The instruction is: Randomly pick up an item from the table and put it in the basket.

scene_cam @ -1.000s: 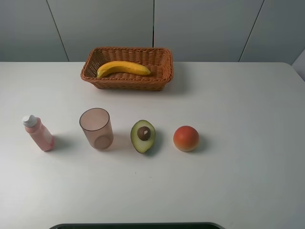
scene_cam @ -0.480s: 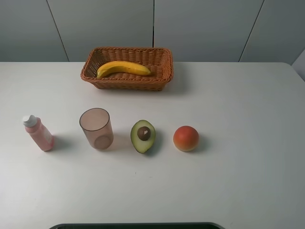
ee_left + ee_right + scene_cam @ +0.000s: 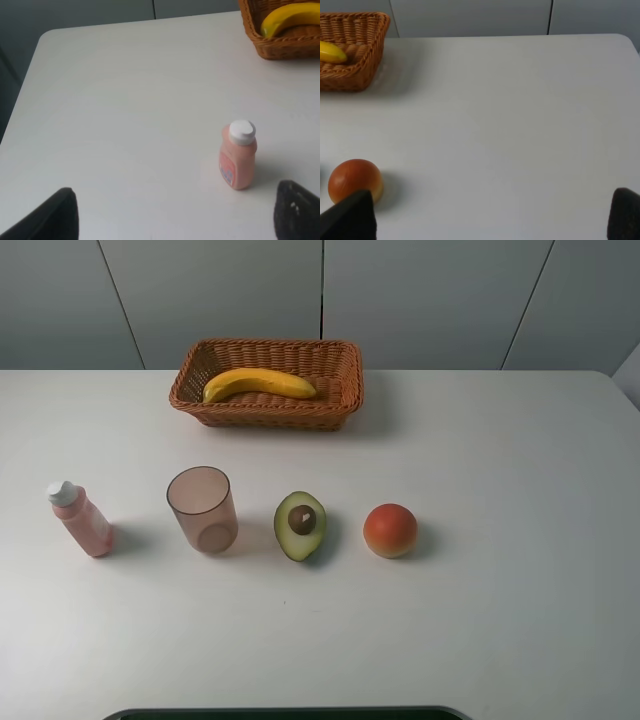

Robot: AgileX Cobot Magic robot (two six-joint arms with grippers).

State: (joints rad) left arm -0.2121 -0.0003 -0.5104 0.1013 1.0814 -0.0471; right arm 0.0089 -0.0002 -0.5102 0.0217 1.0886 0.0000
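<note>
The banana (image 3: 259, 384) lay inside the basket (image 3: 345, 390), its long axis running along the basket's length, parallel to the far edge of the surface (image 3: 500, 460), and no tool touched it. The basket sat at the far edge, a little toward the left side. By the look of it the task was done for this item, with nothing left to carry.

Nearer the front edge ran a row: pink bottle (image 3: 80, 519) toward the left edge, translucent cup (image 3: 202, 509), halved avocado (image 3: 300, 525), then the orange-red fruit (image 3: 390, 530) near the middle.

Both arms were back off the high view. The left tool (image 3: 175, 220) showed only dark finger tips at the frame corners, spread wide apart and holding nothing, the bottle ahead of it. The right tool (image 3: 485, 220) was likewise spread and empty, the round fruit just beside one finger. The basket lay far ahead of both, slightly nearer the left arm
</note>
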